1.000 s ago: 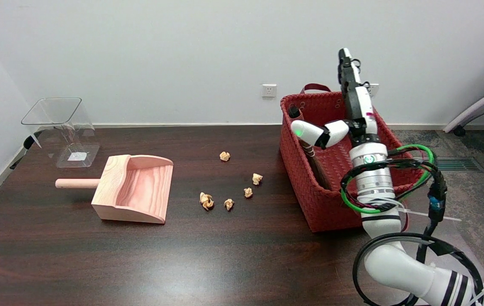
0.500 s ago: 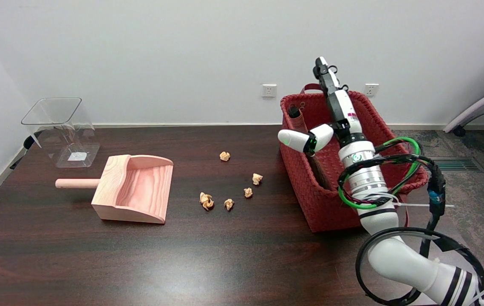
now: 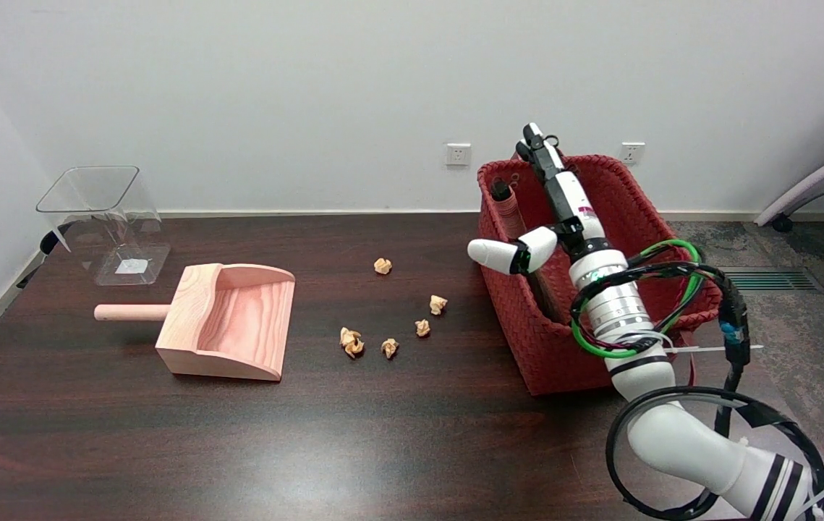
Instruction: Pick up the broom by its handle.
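Note:
The broom stands inside the red woven basket (image 3: 527,340) against its left wall. Its ribbed reddish handle (image 3: 508,204) with a black tip pokes up at the basket's far left corner, and the dark bristles (image 3: 544,293) show lower down. My right hand (image 3: 553,210) hovers over the basket just right of the handle, fingers stretched upward and the thumb sticking out left over the basket's left rim. The hand holds nothing and does not touch the handle.
A wooden dustpan (image 3: 227,318) lies on the dark table at the left, its handle pointing left. Several crumpled paper balls (image 3: 390,325) lie between dustpan and basket. A clear plastic bin (image 3: 104,221) stands at the far left corner.
My right hand has swung left and down over the basket, closing in on the broom handle. Nothing else has moved.

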`<state>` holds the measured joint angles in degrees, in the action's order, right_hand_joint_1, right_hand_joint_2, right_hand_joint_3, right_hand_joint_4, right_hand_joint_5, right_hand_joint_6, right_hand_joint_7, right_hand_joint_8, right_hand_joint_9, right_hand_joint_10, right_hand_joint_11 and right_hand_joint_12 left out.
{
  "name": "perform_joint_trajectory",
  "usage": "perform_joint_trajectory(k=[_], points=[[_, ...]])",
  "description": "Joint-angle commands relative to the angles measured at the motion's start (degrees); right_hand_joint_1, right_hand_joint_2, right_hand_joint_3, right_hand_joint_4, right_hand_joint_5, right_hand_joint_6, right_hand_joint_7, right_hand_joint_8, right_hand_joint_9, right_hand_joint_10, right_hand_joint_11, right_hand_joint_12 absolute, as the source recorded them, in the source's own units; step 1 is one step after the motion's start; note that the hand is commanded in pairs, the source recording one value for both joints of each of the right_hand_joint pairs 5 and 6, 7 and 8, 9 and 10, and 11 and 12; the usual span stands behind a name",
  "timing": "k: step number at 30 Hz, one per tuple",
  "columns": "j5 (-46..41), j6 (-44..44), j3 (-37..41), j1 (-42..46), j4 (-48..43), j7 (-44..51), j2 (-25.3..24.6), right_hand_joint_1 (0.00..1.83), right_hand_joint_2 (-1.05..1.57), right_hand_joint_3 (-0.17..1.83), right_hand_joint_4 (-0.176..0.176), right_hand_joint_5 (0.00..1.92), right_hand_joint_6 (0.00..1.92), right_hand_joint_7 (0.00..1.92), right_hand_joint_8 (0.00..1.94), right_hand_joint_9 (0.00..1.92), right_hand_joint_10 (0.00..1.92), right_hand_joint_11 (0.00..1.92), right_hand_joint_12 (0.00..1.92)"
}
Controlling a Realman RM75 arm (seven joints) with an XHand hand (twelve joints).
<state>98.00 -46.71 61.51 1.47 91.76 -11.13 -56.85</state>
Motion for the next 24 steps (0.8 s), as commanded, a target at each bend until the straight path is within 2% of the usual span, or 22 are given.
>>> perform_joint_trajectory(k=[1, 7, 12, 24], points=[[-2.78, 1.83, -1.46, -0.56, -2.14, 0.17, 0.18, 1.00, -0.44, 1.11, 0.000, 0.00, 0.00, 0.16, 0.16, 0.00, 0.00, 0.00, 0.00], [-3.18, 1.84, -2.94, -2.03, -2.15, 0.04, 0.50, 1.03, -0.42, 1.10, 0.000, 0.02, 0.02, 0.27, 0.27, 0.02, 0.02, 0.02, 0.02], [-4.46, 2.79, -4.25, -3.29, -2.40, -3.01, 0.72, 1.03, -0.33, 1.07, 0.000, 0.20, 0.20, 0.38, 0.38, 0.20, 0.20, 0.20, 0.20], [-4.46, 3.09, -4.78, -4.06, -1.83, -4.71, 0.55, 1.04, -0.12, 0.94, 0.000, 0.57, 0.57, 1.10, 1.10, 0.57, 0.57, 0.57, 0.57]])
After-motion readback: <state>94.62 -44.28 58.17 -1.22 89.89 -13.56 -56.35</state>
